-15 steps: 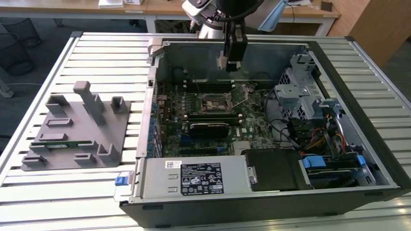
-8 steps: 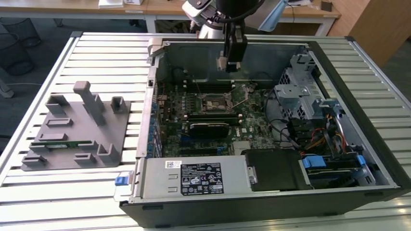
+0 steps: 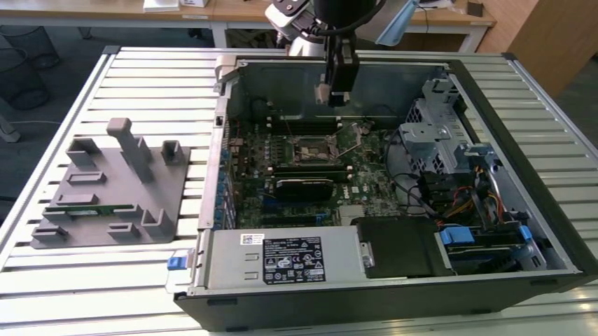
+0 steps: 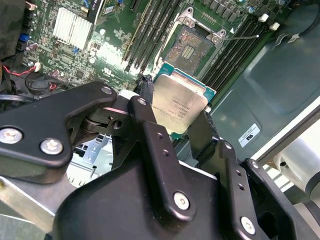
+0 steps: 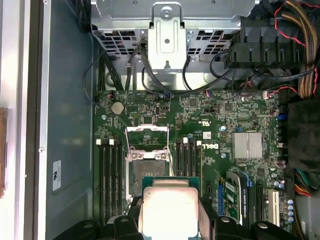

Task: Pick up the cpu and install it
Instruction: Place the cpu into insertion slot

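My gripper (image 4: 175,107) is clamped on the cpu (image 4: 180,102) by two opposite edges. It hangs in the upper middle of the exterior view, inside the open computer case (image 3: 374,308) and above the motherboard. In both wrist views the chip sits apart from the bare socket (image 4: 191,47), not yet over it. My worry is the thin edge grip: I judge the chip could twist or slip between the fingers (image 4: 147,107), since its shiny metal top offers little friction. If it comes down skewed or off-centre it could bend the socket contacts, or catch on the raised metal frame (image 5: 146,136) beside the socket. The case lies on a slatted metal table (image 3: 150,77). A grey fixture plate (image 3: 108,192) carrying a green memory stick (image 3: 89,208) sits at the exterior view's left. Desks (image 3: 243,10) and a wire bin (image 3: 24,70) line the top of that frame.
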Motion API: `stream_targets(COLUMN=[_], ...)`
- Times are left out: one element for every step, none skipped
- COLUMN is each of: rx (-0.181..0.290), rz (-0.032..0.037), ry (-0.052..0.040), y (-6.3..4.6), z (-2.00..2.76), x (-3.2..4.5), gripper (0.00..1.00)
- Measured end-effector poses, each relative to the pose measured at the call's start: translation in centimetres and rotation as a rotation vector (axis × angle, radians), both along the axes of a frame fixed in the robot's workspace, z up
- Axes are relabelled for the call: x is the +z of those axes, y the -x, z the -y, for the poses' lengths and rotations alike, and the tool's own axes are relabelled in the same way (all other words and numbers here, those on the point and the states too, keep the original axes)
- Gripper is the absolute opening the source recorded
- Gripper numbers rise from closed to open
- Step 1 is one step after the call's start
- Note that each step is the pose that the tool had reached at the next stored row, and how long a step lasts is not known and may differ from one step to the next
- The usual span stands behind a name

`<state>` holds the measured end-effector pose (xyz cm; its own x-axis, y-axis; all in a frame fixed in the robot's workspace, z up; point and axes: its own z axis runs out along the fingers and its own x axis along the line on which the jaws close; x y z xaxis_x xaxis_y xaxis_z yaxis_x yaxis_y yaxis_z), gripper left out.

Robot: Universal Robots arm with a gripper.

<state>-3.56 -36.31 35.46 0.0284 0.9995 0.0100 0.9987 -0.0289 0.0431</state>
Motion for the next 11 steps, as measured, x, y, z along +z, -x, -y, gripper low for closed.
stream_targets(rx=[0.000,0.001,0.001,0.001,0.002,0.002,0.003,0.003,0.003,0.003,0.003], rz=[0.0000,0.0000,0.0000,0.0000,0.0000,0.0000,0.0000,0.0000,0.0000,0.0000,0.0000], ry=[0.0000,0.0000,0.0000,-0.0001,0.0000,0.0001,0.0001,0.0001,-0.0001,0.0000,0.0000], y=[0.00,0.00,0.00,0.00,0.00,0.00,0.00,0.00,0.00,0.00,0.00], z=[0.00,0.00,0.00,0.00,0.00,0.00,0.00,0.00,0.00,0.00,0.00], x=[-0.04,-0.07,-0.11,-0.14,-0.17,-0.19,-0.21,-0.24,-0.26,-0.28,-0.30], gripper=[0.53,0.53,0.53,0.53,0.53,0.53,0.53,0.53,0.53,0.53,0.53])
